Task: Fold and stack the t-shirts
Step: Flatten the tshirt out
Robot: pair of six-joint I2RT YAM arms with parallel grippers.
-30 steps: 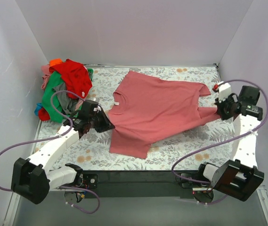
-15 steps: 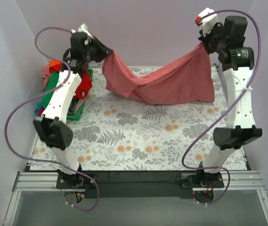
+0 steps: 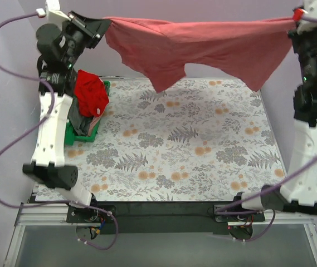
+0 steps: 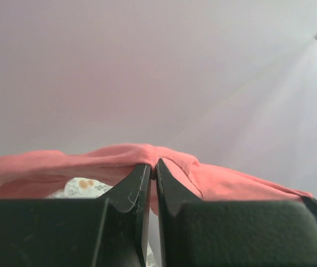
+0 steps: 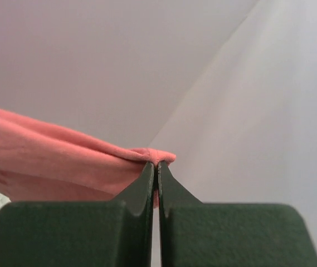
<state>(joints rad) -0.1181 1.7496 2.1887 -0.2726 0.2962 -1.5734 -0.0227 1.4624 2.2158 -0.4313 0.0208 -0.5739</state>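
Left: the left arm [image 3: 52, 117] stands tall, and the left fingers [image 4: 129, 192] are closed tight on one edge of the salmon-pink t-shirt [image 3: 203, 44]. Below, at the far left corner of the tabletop [image 3: 191, 161], lies a heap of other t-shirts [image 3: 83, 111], a bright red one [image 3: 88, 89] on top and green showing beneath.

Centre: the salmon-pink t-shirt hangs stretched between both arms, well above the floral tabletop, its lower edge drooping in two points.

Right: the right arm [image 3: 314, 139] stands equally high, with the right fingers [image 5: 139, 192] pinched shut on the shirt's opposite edge.
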